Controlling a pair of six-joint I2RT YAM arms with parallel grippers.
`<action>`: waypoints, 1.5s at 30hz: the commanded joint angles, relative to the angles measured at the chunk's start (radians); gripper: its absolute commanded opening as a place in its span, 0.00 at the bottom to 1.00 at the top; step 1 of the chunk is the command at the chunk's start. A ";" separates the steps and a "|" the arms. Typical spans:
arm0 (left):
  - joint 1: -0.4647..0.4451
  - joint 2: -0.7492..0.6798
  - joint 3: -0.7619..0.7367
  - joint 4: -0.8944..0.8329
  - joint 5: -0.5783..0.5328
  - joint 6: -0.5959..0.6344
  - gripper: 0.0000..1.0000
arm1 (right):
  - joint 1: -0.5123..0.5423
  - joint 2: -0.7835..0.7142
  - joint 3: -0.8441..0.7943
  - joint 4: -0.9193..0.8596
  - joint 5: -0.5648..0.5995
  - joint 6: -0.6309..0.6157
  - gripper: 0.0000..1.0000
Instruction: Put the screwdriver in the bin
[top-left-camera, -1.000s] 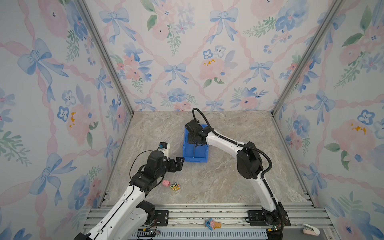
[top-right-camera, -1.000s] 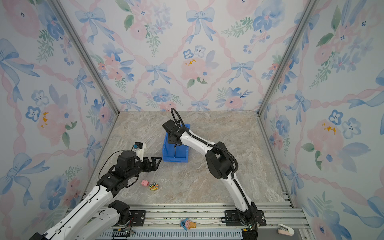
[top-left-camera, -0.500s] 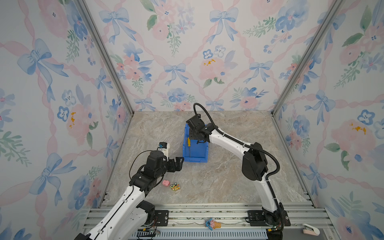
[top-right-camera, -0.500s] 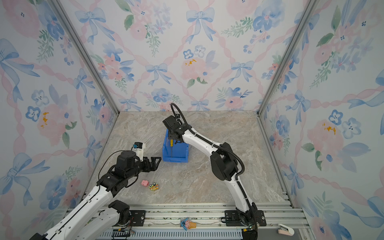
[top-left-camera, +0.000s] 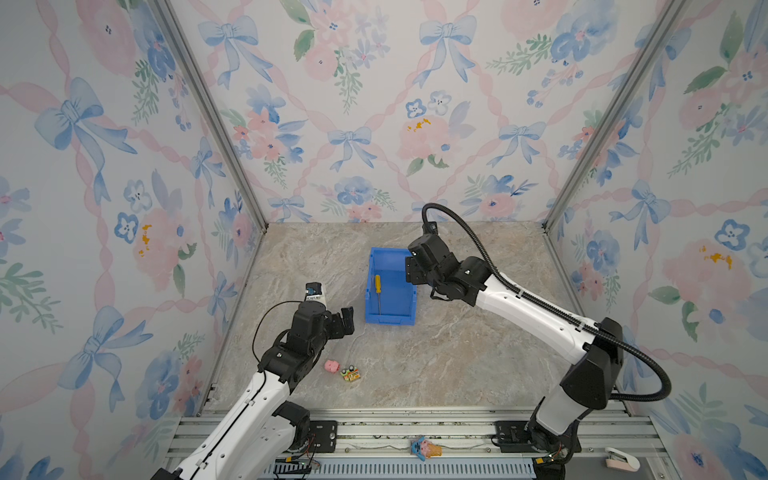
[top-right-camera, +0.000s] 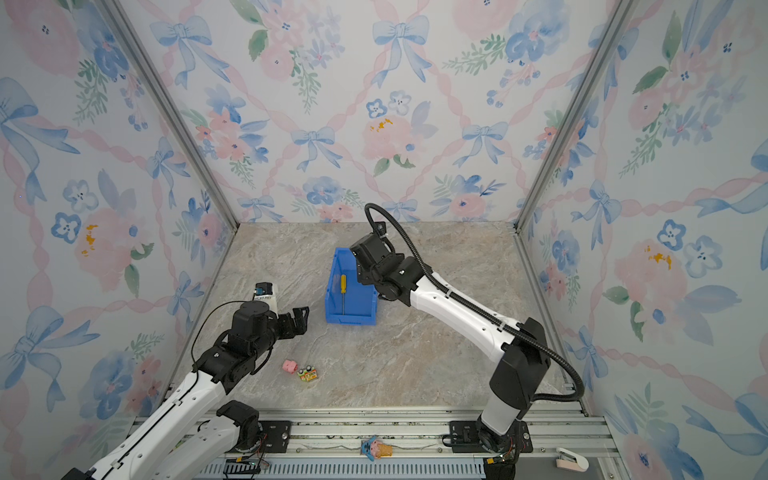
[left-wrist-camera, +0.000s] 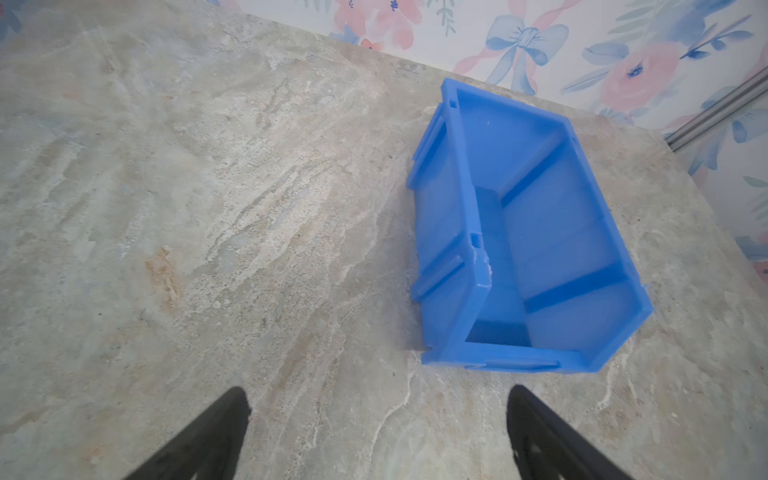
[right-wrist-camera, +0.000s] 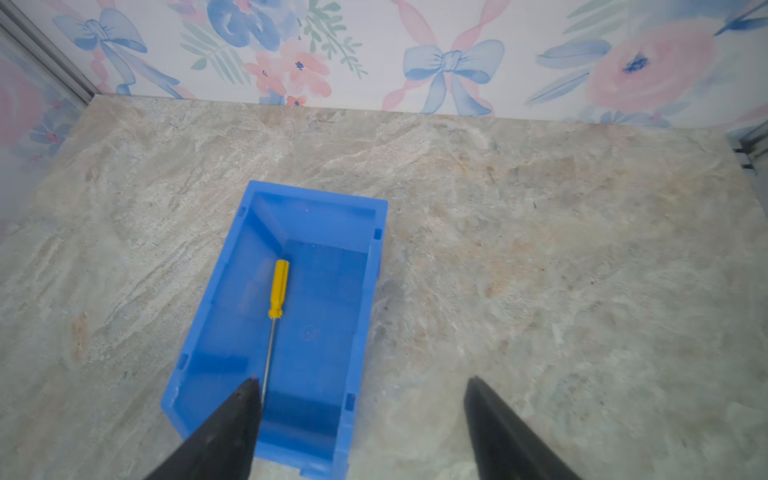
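Across both top views we see the screwdriver (top-left-camera: 377, 293) lying flat on the floor of the bin (top-left-camera: 390, 316), yellow handle toward the far wall and shaft running toward the low front lip, so we judge the placing itself done. It lies lengthwise because the bin is only a little longer than the tool, and that is the one way it fits flat. Our right gripper (top-left-camera: 409, 270) hangs above the bin's far right corner, its fingers hidden under the wrist housing from up here. Our left gripper (top-right-camera: 300, 318) is drawing away to the left from the bin's near left corner with its jaws spread and empty, likely to keep clear of the other arm's path; a small pink toy (top-right-camera: 289, 365) and a little green-and-yellow piece (top-right-camera: 308, 374) lie near it, untouched. From the left wrist we see only the bin's side wall and part of its floor; the tool is hidden there. From the right wrist the two dark fingers (right-wrist-camera: 232, 419) stand wide apart and hold nothing, with the screwdriver resting free below.
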 joint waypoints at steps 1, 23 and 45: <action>0.007 -0.033 -0.041 0.017 -0.172 0.030 0.97 | 0.000 -0.135 -0.130 -0.053 0.107 -0.009 0.97; 0.092 0.041 -0.345 0.707 -0.338 0.352 0.97 | -0.643 -0.817 -1.159 0.739 -0.022 -0.462 0.97; 0.262 0.700 -0.279 1.380 -0.102 0.466 0.98 | -0.757 -0.161 -1.206 1.561 -0.233 -0.492 0.97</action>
